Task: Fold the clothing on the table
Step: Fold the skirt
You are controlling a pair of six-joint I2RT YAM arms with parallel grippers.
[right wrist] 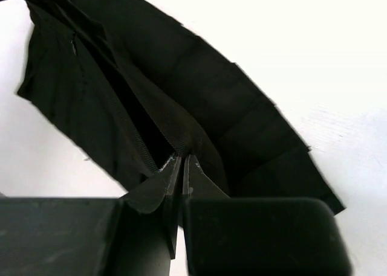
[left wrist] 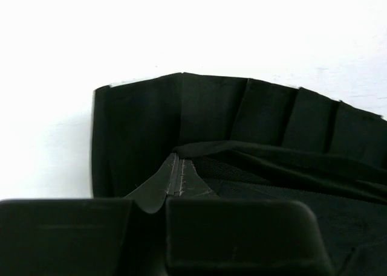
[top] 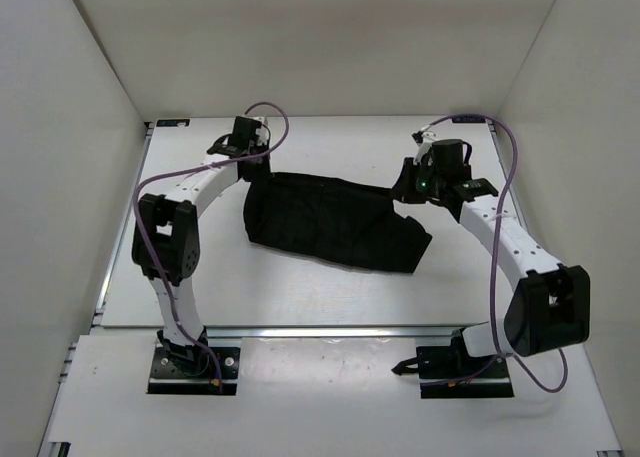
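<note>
Left gripper [left wrist: 176, 167] pinched tight on the far-left edge of the black pleated clothing [top: 335, 225], clothing spread wrinkled across the middle of the white table [top: 300, 292] between the two arms, right gripper [right wrist: 182, 163] clamped on its far-right edge

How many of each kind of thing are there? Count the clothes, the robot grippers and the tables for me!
clothing: 1, black
grippers: 2, the left gripper and the right gripper, each pinching the clothing
table: 1, white
Total: 4
</note>
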